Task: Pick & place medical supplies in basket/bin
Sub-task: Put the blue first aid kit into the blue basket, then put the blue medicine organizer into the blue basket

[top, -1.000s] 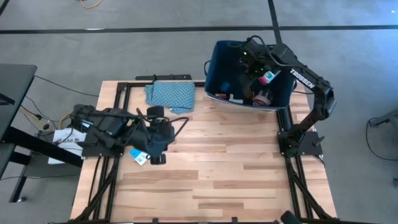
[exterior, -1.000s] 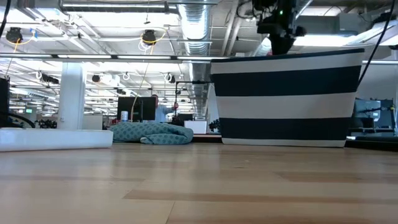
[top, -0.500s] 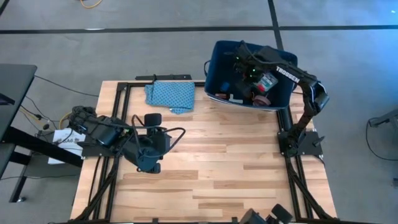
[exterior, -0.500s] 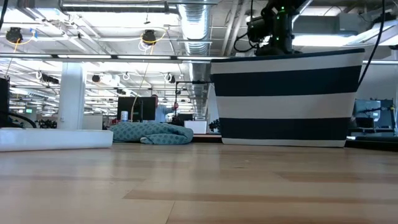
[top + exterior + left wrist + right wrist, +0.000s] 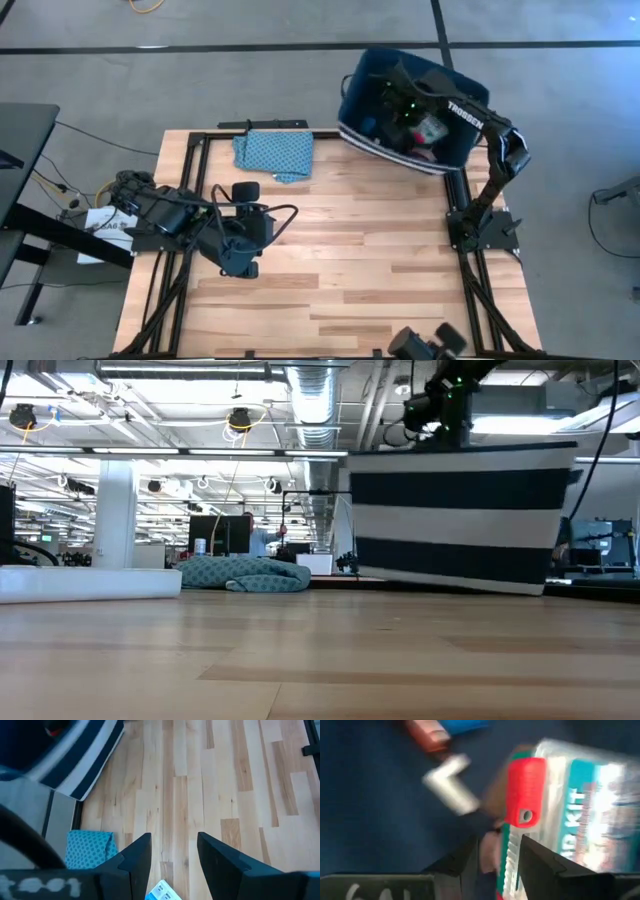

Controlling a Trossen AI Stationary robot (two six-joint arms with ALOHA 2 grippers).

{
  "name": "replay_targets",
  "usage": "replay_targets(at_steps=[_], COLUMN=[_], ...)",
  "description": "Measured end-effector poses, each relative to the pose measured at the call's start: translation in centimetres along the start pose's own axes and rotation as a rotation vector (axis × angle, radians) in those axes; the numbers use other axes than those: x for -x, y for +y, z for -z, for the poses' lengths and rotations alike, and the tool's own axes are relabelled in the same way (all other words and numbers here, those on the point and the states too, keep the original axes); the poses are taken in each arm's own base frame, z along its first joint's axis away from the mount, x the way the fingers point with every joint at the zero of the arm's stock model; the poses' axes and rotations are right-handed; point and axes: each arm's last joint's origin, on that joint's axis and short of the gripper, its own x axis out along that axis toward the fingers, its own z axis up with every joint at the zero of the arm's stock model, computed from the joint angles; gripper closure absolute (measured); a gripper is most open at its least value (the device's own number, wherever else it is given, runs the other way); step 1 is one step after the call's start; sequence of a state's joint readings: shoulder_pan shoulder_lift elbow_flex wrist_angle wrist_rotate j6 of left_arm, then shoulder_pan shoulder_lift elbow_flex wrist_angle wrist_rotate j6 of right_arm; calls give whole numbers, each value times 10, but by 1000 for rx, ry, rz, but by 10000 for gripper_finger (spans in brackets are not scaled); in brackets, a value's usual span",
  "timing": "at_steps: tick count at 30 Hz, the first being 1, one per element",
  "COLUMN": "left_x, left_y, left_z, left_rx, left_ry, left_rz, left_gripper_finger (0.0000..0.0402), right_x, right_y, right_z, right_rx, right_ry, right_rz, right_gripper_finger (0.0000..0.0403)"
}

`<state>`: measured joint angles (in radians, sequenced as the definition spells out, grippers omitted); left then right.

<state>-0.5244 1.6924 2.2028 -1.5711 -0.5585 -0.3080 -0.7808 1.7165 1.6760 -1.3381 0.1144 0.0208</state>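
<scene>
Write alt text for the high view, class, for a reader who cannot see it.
From above, the right gripper reaches into a navy bin of medical supplies at the wooden table's far right corner. The left gripper hovers open over the table's left side, near a teal cloth.

Left hand (image 5: 172, 852) high over table, fingers apart. Right hand (image 5: 499, 857) reaching downward, fingers parted.

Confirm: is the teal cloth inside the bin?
No, the teal cloth lies on the table, apart from the bin.
</scene>
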Motion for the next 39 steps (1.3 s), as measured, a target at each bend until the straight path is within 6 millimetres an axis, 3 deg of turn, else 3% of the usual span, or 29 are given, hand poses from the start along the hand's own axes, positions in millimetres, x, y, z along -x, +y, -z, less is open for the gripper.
replay_targets(at_steps=[3, 6, 9, 12, 16, 24, 29, 33, 39], left_x=[0, 0, 1, 2, 3, 3, 8, 12, -6], left_y=[0, -1, -2, -4, -6, -6, -8, -9, -16], left_z=[0, 0, 1, 1, 2, 2, 3, 6, 26], left_rx=[3, 46, 50, 50, 44, 104, 126, 136, 189], left_ry=[0, 6, 10, 8, 5, 1, -20, -58, 11], left_rz=[1, 20, 38, 41, 45, 31, 16, -49, -117], left_gripper_finger=[252, 252, 252, 251, 251, 251, 257, 273, 299], right_x=[-2, -4, -5, -5, -3, 7, 40, 81, 147], right_y=[2, -1, -7, -1, -6, 9, 13, 28, 57], right_z=[-3, -4, -7, -8, -7, 2, 1, 6, 24], right_rx=[-55, -48, -129, -53, -131, -5, 34, 82, 205], right_ry=[-16, -27, -58, -53, -48, 17, -37, -107, -346], right_rz=[16, -157, -85, -241, -63, -212, -118, -137, -102], right_gripper_finger=[282, 282, 282, 283, 284, 284, 285, 285, 285])
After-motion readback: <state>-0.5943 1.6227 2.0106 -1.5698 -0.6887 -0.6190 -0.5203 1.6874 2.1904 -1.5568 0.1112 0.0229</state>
